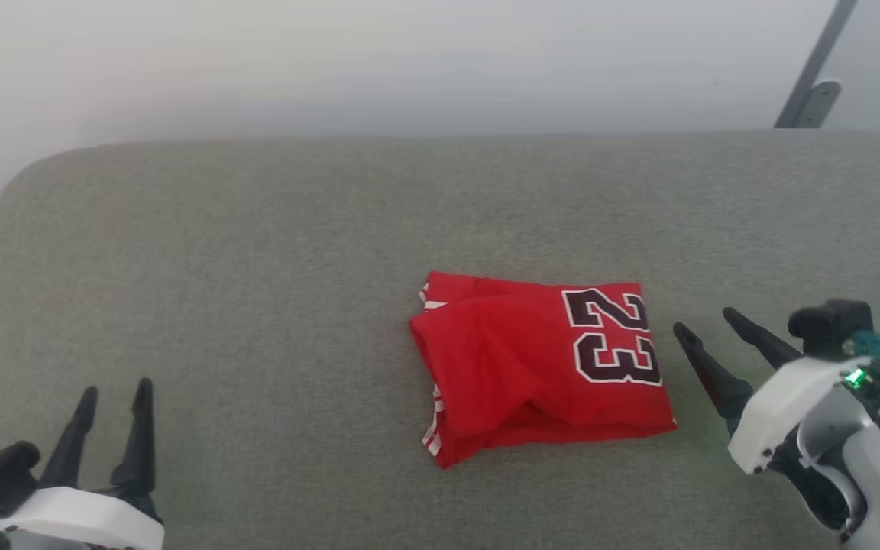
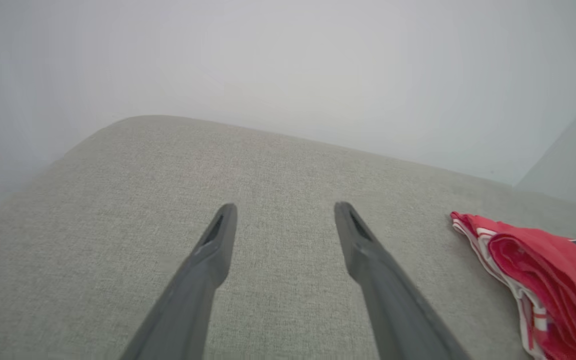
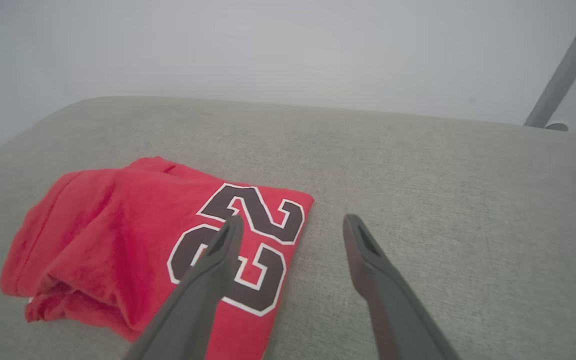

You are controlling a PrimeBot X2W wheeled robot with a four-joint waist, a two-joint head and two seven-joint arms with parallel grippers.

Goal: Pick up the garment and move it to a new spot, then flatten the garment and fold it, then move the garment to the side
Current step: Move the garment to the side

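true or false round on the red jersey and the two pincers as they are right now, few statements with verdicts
1. The folded red jersey garment lies on the grey fabric surface. True.
2. The left pincer is shut on the garment. False: it is open and empty, well apart from the garment.
3. The right pincer is open, close to the garment's numbered end. True.
4. The black white-outlined number on the garment reads 45. False: it reads 23.
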